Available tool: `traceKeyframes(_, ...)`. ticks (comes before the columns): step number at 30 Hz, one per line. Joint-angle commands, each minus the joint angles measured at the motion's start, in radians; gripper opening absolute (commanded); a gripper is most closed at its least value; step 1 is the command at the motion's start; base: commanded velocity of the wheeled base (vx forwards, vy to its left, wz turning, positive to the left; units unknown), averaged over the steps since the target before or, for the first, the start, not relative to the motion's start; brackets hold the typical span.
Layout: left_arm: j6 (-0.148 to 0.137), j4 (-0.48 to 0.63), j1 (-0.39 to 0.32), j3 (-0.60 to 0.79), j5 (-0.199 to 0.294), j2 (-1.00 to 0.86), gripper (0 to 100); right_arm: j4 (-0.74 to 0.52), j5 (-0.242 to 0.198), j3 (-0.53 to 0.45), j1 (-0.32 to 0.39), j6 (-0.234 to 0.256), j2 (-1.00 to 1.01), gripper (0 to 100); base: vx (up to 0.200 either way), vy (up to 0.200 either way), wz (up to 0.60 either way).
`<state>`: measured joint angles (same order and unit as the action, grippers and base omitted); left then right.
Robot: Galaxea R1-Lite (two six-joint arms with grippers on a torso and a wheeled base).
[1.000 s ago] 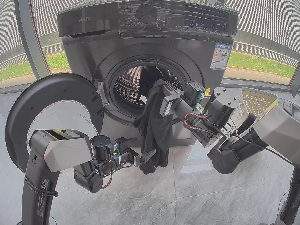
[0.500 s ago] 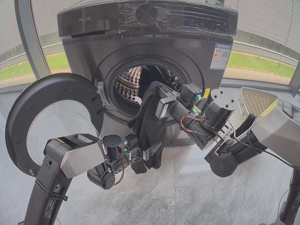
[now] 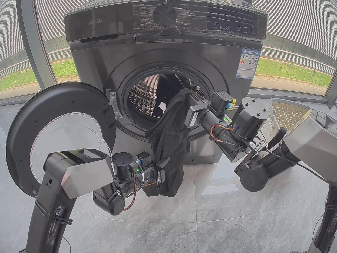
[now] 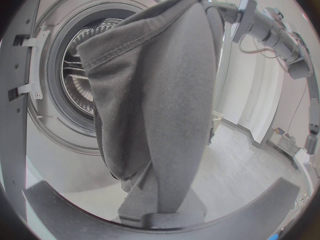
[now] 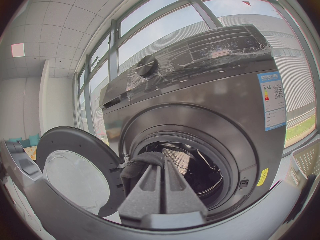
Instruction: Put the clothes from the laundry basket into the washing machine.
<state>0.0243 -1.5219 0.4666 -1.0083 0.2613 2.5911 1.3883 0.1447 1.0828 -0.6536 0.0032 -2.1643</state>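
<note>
Black garment (image 3: 170, 141) hangs in front of the washing machine (image 3: 224, 53). Its top is pinched in the right gripper (image 3: 189, 101) at the right side of the drum opening (image 3: 147, 92), and its length trails down the front panel towards the floor. That gripper's fingers are pressed together on the cloth, plain in the right wrist view. The left gripper (image 3: 164, 178) sits partway down the garment, nearer and further left. In the left wrist view its fingers (image 4: 133, 200) look closed on a fold, though cloth covers part of them.

Over the last second the left arm has come in from the left. Its gripper stood open just beside the cloth and is now buried in it, while the loose lower end still hangs below. The right gripper swayed a little left, then back to the opening.

With the top and middle held, the tail can likely be lifted over the lip instead of dragging, though none of the cloth is clearly inside yet. The door (image 3: 52, 102) stands wide open on the left, and the laundry basket (image 3: 291, 113) waits at the right
</note>
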Motion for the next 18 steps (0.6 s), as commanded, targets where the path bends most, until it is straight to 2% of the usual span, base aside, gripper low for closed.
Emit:
traceKeyframes(1, 0.002, -0.004, 0.010, 0.200, 0.035, -0.201, 0, 0.000, 0.001, 0.016, 0.057, 0.000, -0.022, 0, 0.000, 0.000, 0.00)
traceKeyframes(3, 0.000, -0.003, 0.009, 0.339, 0.070, -0.332, 0, 0.001, 0.001, 0.014, 0.078, 0.001, -0.032, 0, 0.000, 0.000, 0.00)
traceKeyframes(8, -0.003, 0.000, 0.009, 0.487, 0.115, -0.506, 0, 0.012, 0.003, -0.007, 0.088, 0.001, -0.052, 0, 0.000, 0.000, 0.00)
traceKeyframes(10, -0.001, 0.002, 0.009, 0.570, 0.148, -0.609, 0, 0.017, 0.003, -0.037, 0.081, 0.001, -0.054, 0, 0.000, 0.000, 0.00)
traceKeyframes(14, 0.003, 0.003, 0.009, 0.648, 0.182, -0.723, 0, 0.005, 0.001, -0.101, 0.074, 0.001, -0.051, 0, 0.000, 0.000, 0.00)
traceKeyframes(18, 0.000, 0.003, 0.007, 0.645, 0.182, -0.743, 0, 0.009, 0.001, -0.139, 0.071, 0.000, -0.052, 0, 0.000, 0.000, 0.00)
